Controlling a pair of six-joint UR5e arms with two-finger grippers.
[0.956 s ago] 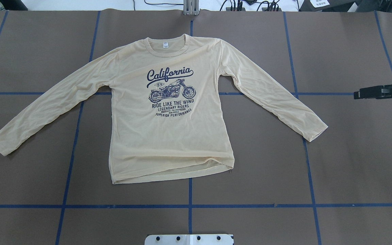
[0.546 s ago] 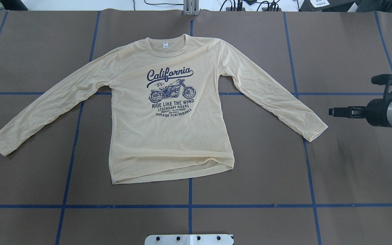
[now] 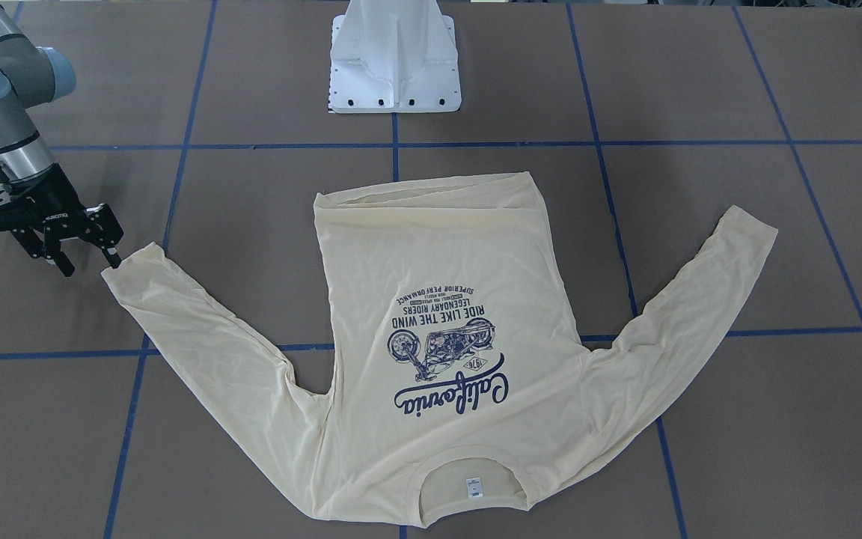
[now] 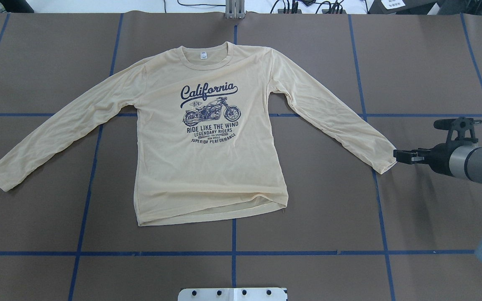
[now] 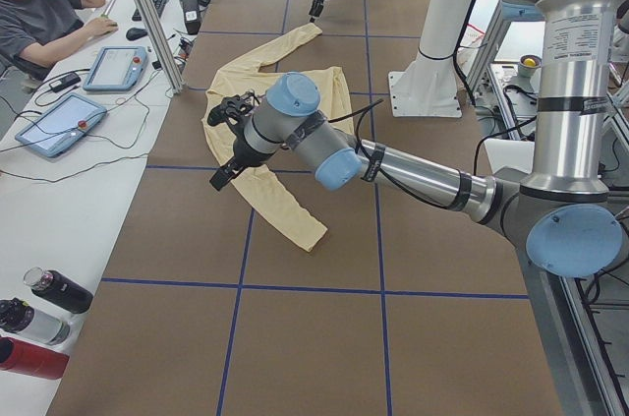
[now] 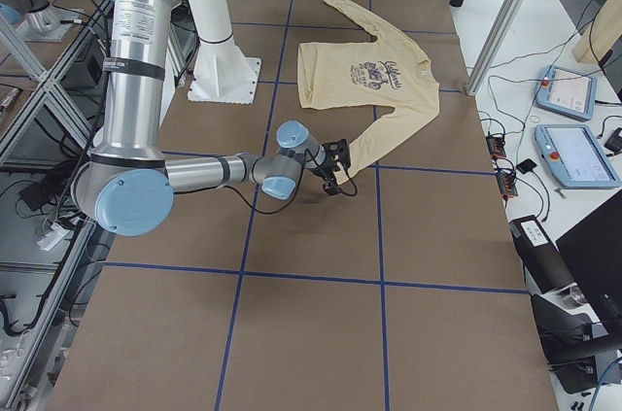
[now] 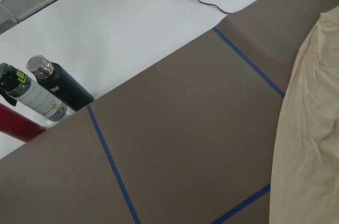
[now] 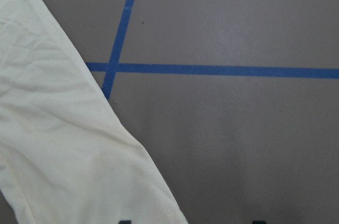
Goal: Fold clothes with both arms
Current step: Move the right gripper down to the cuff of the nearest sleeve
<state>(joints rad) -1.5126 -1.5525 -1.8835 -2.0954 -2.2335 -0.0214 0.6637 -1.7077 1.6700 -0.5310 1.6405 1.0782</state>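
Right claw (image 3: 91,267) stood apart at one cuff (image 3: 128,271) of the shirt (image 3: 446,247), which lay flat on the table (image 3: 738,449). Sleeve fold seemed barely begun; next it needed to pinch that cuff cleanly.

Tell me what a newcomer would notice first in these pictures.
The cream long-sleeved shirt with its navy California motorcycle print lies spread flat, print up, in the middle of the brown table. Next comes the right gripper, open, at the cuff of the sleeve on the robot's right.
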